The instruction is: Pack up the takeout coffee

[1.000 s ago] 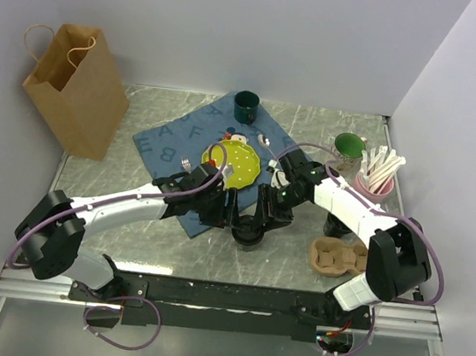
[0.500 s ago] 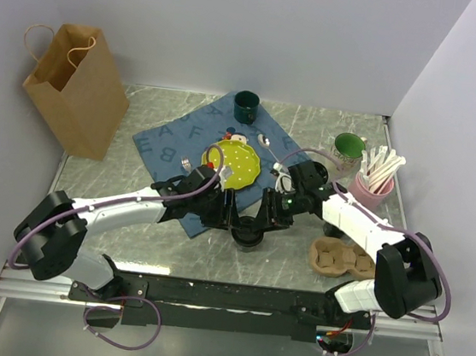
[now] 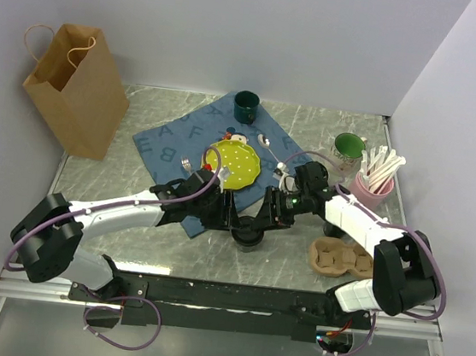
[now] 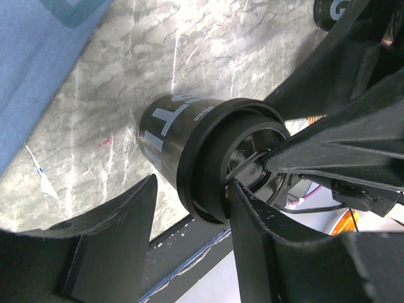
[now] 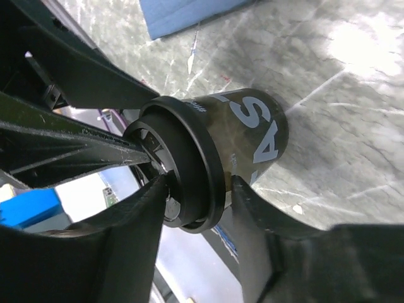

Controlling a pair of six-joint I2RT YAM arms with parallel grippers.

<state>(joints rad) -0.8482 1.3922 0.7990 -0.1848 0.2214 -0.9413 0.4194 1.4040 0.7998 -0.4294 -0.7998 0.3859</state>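
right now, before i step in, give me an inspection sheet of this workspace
surface: marbled table, blue letter cloth spread on it
job's things: one lidded black cup standing near the front edge, between both grippers; paper bag; pulp carrier
clutter: yellow plate, dark green mug, green cup, pink cup of white sticks
grippers: left gripper open, astride the cup's lid; right gripper lies against the lid, grip unclear
cables: purple cables along both arms
surroundings: plain white walls on three sides
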